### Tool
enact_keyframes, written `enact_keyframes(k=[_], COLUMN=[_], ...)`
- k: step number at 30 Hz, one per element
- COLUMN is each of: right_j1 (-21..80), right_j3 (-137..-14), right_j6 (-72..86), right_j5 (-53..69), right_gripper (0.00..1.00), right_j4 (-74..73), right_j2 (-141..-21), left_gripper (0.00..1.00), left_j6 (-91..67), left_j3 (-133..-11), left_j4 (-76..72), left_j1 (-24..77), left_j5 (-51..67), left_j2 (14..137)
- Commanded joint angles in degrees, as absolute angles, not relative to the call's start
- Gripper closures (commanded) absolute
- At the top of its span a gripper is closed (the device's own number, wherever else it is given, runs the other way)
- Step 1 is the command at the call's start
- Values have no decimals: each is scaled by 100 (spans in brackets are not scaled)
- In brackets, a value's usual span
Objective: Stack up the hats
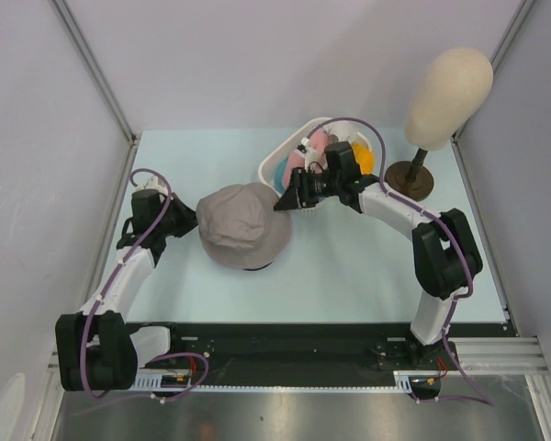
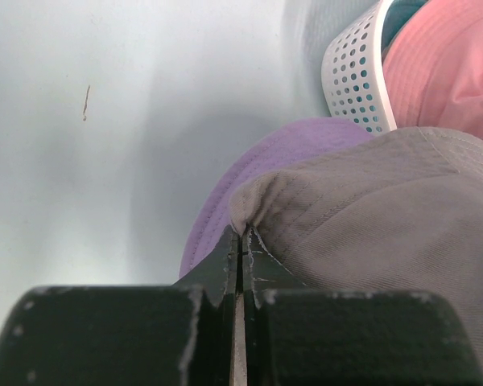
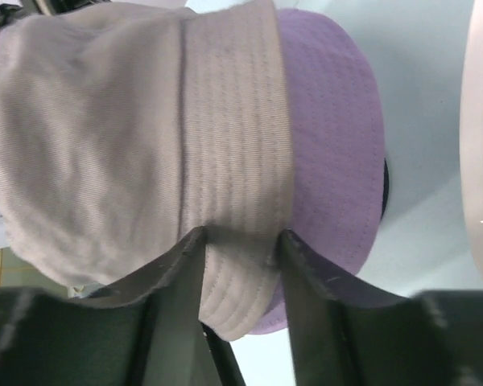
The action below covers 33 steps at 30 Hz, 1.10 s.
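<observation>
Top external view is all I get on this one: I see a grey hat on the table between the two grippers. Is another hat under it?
Observer: Yes. Both wrist views show a lavender hat under the grey hat, with its brim sticking out past it.
Operator: Does the left gripper have hold of anything?
Observer: The left gripper is shut on the edge of the grey hat.
Operator: And the right one?
Observer: The right gripper stands open, with one finger on each side of the grey hat's brim.
</observation>
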State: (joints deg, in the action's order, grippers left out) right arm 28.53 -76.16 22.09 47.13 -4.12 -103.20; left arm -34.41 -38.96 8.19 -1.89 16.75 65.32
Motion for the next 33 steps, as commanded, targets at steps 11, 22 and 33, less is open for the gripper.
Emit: enact_keyframes(k=[11, 22, 33], right_j1=[2909, 3059, 3164], right_j3=[-7980, -8236, -8182], right_j6=[1996, 1714, 1547], right_j5=[3631, 2602, 2022], right_gripper=[100, 100, 100], right_j4=[-1484, -2426, -2513], right_j2=[-10687, -11101, -10855], left_gripper=[100, 100, 100], left_j6=[-3252, -3313, -3270], left_j3=[-3841, -3735, -3770], left_j4=[606, 650, 975], left_j1=[-255, -246, -255], left_j5=[1653, 1397, 1134], left_j2=[6530, 6776, 6715])
